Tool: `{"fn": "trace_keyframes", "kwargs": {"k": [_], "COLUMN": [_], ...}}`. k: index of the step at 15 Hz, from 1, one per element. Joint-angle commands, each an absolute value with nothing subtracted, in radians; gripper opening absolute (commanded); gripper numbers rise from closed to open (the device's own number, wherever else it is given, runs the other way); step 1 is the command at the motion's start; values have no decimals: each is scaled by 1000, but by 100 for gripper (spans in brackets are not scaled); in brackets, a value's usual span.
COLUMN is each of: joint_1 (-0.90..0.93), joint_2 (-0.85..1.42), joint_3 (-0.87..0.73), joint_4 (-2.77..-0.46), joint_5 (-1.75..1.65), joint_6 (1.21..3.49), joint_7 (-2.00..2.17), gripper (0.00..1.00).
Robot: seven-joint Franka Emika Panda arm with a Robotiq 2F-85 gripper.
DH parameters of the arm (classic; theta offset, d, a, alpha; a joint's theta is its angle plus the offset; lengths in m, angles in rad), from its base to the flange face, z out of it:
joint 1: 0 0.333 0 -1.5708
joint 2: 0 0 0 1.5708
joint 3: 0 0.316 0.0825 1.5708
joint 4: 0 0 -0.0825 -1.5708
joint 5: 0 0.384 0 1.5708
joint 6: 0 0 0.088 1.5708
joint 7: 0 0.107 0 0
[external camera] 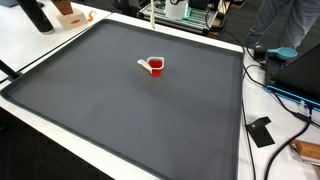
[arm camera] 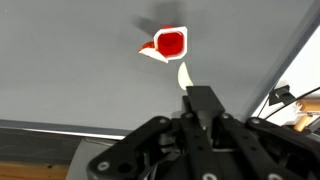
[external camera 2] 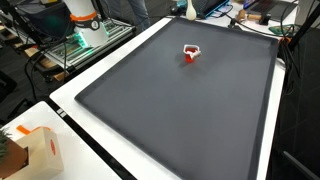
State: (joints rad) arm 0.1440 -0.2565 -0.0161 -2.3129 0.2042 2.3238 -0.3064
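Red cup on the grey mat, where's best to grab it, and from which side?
Probably from above, pinching the rim of the red cup: it stands upright, mouth open, on the flat mat. Pick the rim side away from the white piece at its side.

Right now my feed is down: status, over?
Gripper short of red cup, not touching; jaws nearly shut on something pale. Cup upright mid grey mat. Mat and the tip of something pale between them.
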Motion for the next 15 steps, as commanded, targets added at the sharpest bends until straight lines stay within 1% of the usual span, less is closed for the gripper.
{"fn": "trace_keyframes", "kwargs": {"k": [1,15], "joint_1": [148,88], "joint_2": [-203,5], "joint_3": [-36,-13], "joint_4": [-2325,-2318], "joint_5": [294,458], "joint_6": [2360,2482], "joint_7": [-405,-609], "gripper": [3,3]}}
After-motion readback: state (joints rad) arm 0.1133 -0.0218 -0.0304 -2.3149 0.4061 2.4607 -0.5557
